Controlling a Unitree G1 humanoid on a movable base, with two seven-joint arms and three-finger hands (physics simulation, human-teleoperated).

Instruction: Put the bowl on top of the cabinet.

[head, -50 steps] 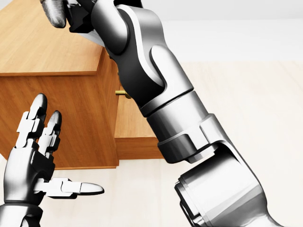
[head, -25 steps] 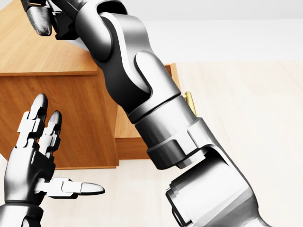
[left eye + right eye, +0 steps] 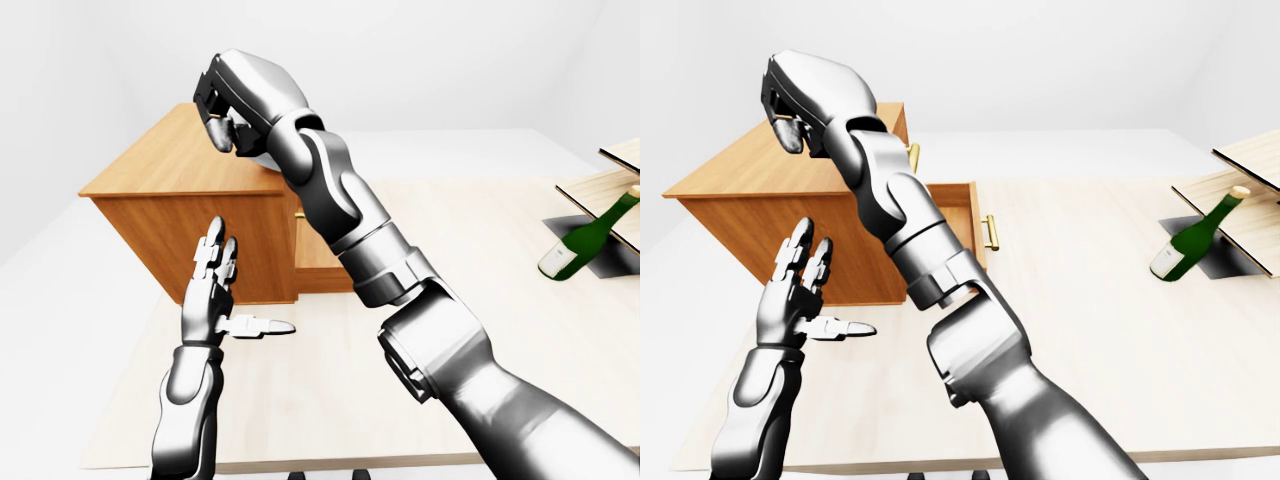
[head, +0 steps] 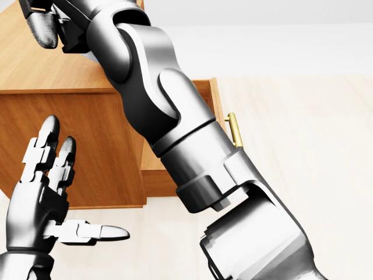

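The right hand is held curled over the cabinet top; its grasp cannot be told; the bowl is hidden; the left hand is spread open below.

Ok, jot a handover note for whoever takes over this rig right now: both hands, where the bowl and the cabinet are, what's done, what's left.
Left hand: open, empty, fingers pointing up, near the orange-brown wooden cabinet.
Right hand: fingers curled, above the cabinet top. I cannot tell what it grips.
Bowl: not clearly visible in any view, possibly hidden under the right hand or arm.
Cabinet drawer: open.
Done: right arm is over the cabinet top.
Left: confirm the bowl sits on top, release, withdraw.
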